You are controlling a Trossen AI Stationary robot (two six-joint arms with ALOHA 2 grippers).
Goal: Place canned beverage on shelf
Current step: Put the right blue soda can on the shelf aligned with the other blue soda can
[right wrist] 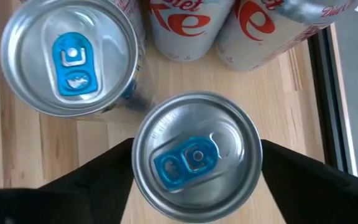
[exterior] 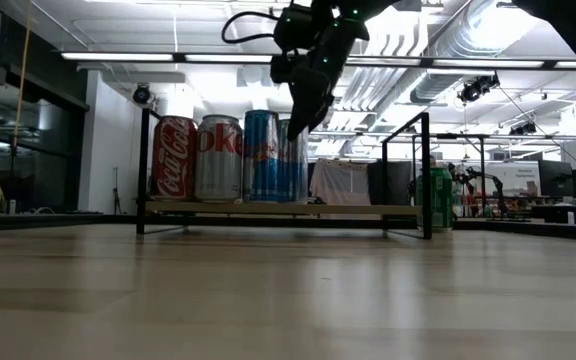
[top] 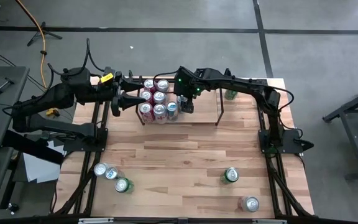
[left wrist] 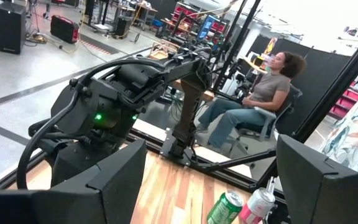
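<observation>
The shelf (top: 219, 111) of thin black rods on a light wood base (exterior: 348, 209) stands at the table's far middle. Several cans stand upright on its left end, red and silver cola cans (exterior: 175, 158) and a slim blue can (exterior: 261, 155). My right gripper (top: 185, 103) reaches down over another slim blue can (right wrist: 196, 158) with a blue tab, which stands on the shelf base to the right of the others (exterior: 294, 160). My left gripper (top: 133, 93) is open and empty, level, just off the shelf's left end. My right gripper comes from above, fingers pointing down, one finger (right wrist: 104, 180) on each side of the can's upper wall (right wrist: 137, 168), just below the rim. The can stands upright with its bottom on the shelf base. Its rim hides the exact places of contact.
Loose cans lie near the table's front: three at the left (top: 111, 174), two at the right (top: 230, 174) (top: 250, 203). A green can (top: 230, 94) stands to the right of the shelf's right end. The shelf's right part is bare wood. A person sits beyond the table (left wrist: 253, 99).
</observation>
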